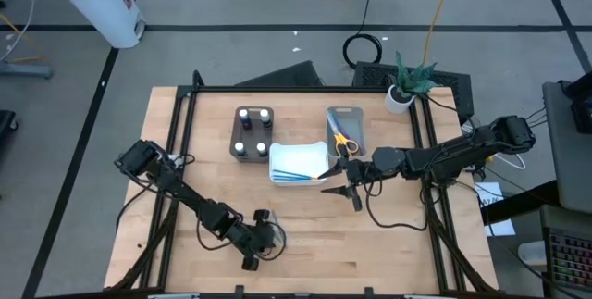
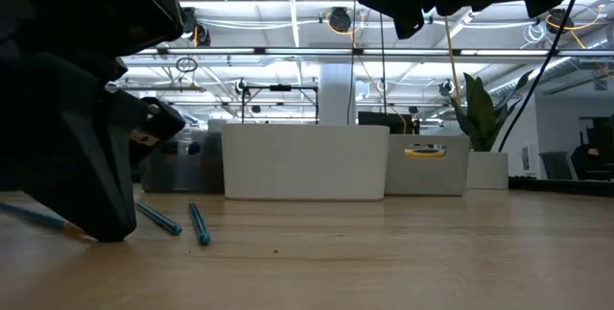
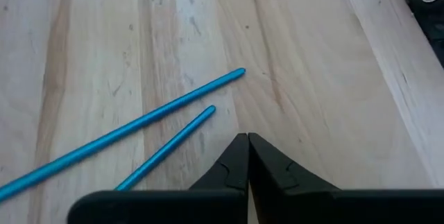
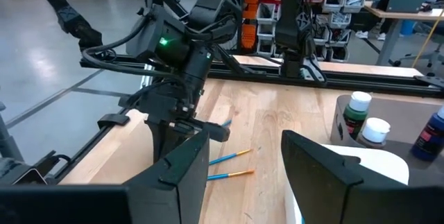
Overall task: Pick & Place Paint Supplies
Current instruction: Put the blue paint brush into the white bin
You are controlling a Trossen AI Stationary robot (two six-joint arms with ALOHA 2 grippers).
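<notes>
Two thin blue brushes [image 3: 139, 123] lie flat on the wooden table just beside my left gripper [image 3: 248, 139], which is shut and low near the table's near edge [image 1: 254, 243]. The same brushes [image 2: 177, 222] show in the low view. More blue brushes [image 1: 298, 175] lie in the white tray [image 1: 298, 155]. Paint bottles with white caps [image 1: 252, 132] stand in the brown tray. Yellow-handled scissors [image 1: 344, 142] lie in the grey tray. My right gripper [image 4: 243, 182] is open and empty, hovering right of the white tray [image 1: 352, 191].
The three trays stand in a row toward the table's far side. A potted plant [image 1: 407, 84] sits at the far right corner. Black frame rails [image 1: 185, 123] run along the table's left and right sides. Bare wood [image 1: 370, 253] lies to the near right.
</notes>
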